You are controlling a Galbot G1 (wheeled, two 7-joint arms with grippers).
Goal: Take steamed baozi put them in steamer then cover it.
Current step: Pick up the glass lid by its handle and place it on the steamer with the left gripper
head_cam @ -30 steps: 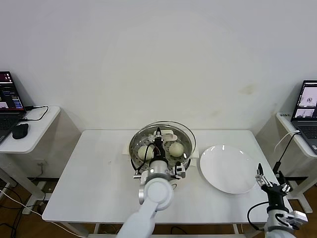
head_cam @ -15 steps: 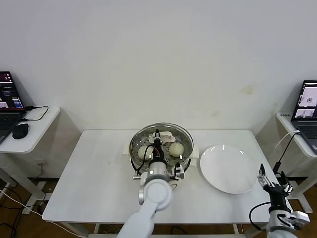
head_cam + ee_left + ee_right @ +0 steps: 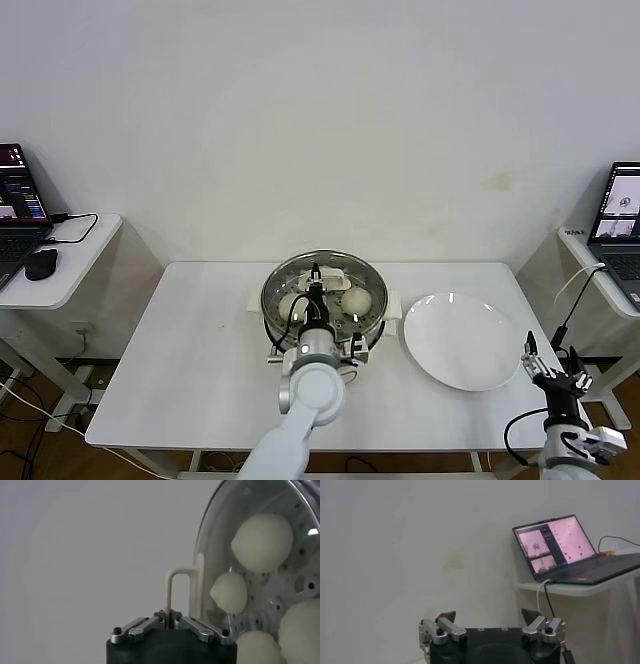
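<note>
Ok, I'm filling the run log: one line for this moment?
left gripper: shut on cover handle | cover: over steamer | baozi: inside | right gripper: open, parked beside plate

Clear glass cover (image 3: pixel 325 283), shiny metal steamer (image 3: pixel 272 318), matt doughy baozi (image 3: pixel 262 542).

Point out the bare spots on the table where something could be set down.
Free: the table left of the steamer, out to its left edge, and the front strip below the white plate. Crowded: the middle, where the left gripper holds the cover by its handle over the steamed baozi.
</note>
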